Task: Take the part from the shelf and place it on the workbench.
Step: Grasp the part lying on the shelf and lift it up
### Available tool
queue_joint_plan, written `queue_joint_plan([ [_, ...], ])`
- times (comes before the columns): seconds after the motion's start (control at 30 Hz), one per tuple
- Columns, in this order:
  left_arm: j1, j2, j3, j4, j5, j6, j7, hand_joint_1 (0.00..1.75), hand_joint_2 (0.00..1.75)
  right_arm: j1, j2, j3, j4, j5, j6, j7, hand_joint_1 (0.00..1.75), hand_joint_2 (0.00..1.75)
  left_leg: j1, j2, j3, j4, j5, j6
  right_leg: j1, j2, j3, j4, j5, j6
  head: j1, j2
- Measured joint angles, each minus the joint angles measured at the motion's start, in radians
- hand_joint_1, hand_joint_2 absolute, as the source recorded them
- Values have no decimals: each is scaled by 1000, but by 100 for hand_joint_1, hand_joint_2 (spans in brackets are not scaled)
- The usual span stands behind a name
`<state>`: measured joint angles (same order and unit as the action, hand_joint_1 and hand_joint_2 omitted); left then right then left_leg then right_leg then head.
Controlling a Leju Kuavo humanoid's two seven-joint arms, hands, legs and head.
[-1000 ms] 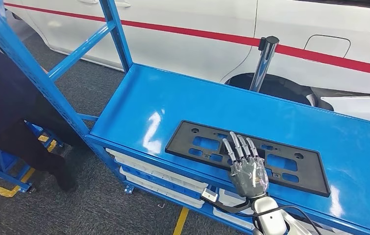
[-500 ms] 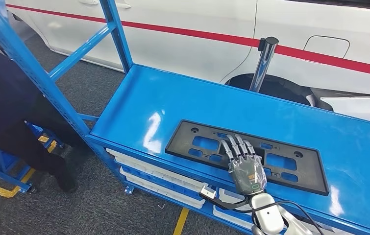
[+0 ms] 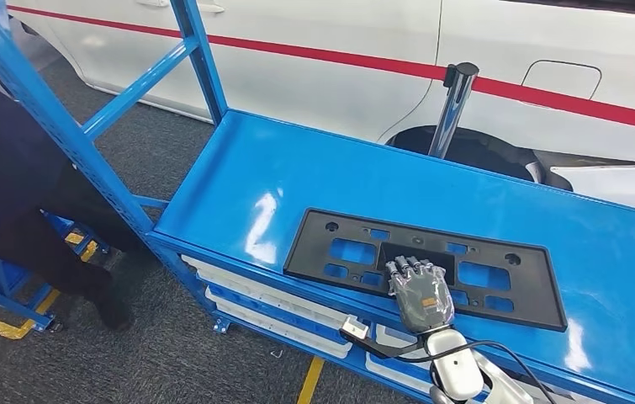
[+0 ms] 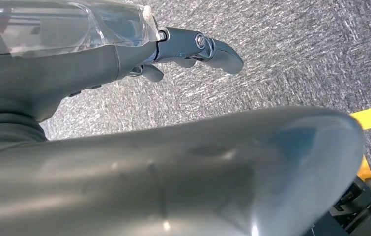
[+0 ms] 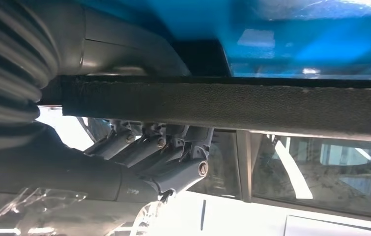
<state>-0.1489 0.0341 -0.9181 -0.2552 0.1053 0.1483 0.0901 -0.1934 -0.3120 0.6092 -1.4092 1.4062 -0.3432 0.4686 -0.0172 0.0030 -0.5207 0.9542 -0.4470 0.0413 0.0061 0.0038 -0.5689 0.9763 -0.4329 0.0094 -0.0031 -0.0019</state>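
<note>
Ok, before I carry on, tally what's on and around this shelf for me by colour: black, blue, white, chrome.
Black: 1, the black part lying flat on the top deck, with the right hand on its near edge
Blue: 1, the shelf
White: several, the car behind the shelf and the trays under the top deck
Chrome: 1, the post beside the car
Total: 4, plus the trays

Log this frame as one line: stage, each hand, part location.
stage: grasping | right hand: fingers curled over near edge of black part, thumb beneath | left hand: hanging over floor, holding nothing | part: flat on blue shelf
</note>
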Motion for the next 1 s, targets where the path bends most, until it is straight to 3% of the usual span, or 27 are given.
queue_joint_plan([
  [0.23, 9, 0, 5, 0, 81, 63, -93, 0, 0, 10, -3, -8, -54, -66, -97, 4, 175, 175, 0, 0, 0, 0, 0, 0, 0, 0, 0, 0, 0, 0, 0, 0],
  [0.47, 9, 0, 46, -6, 219, 155, -437, 0, 0, 35, -35, -87, -291, -255, -222, -2, 175, 175, 0, 1, 0, 1, 0, 0, 0, 1, 0, 0, 0, 0, 0, 0],
  [0.6, 7, 0, 70, -6, 253, 124, -495, 0, 175, 28, -51, -125, -429, -319, -228, -20, 175, 175, -1, 1, -1, 1, 0, 0, -1, 1, -1, 0, 1, 0, 0, 0],
  [0.77, -4, -2, 87, -6, 249, 106, -493, 0, 175, -55, -73, -154, -616, -420, -229, -11, 175, 175, -1, 1, -1, 1, 1, 1, -1, 1, -2, 0, 2, -1, 0, 0],
  [0.9, -3, -6, 93, -6, 248, 113, -445, 0, 175, -85, -82, -171, -723, -541, -298, -6, 175, 175, -1, 1, -2, 1, 1, 1, -1, 0, -3, 0, 2, -1, 0, 0],
  [1.0, -3, -8, 94, -6, 252, 111, -398, 0, 175, -91, -80, -189, -795, -724, -329, -83, 175, 175, -1, 1, -3, 1, 1, 1, -1, 0, -4, 0, 2, -1, 0, 0],
])
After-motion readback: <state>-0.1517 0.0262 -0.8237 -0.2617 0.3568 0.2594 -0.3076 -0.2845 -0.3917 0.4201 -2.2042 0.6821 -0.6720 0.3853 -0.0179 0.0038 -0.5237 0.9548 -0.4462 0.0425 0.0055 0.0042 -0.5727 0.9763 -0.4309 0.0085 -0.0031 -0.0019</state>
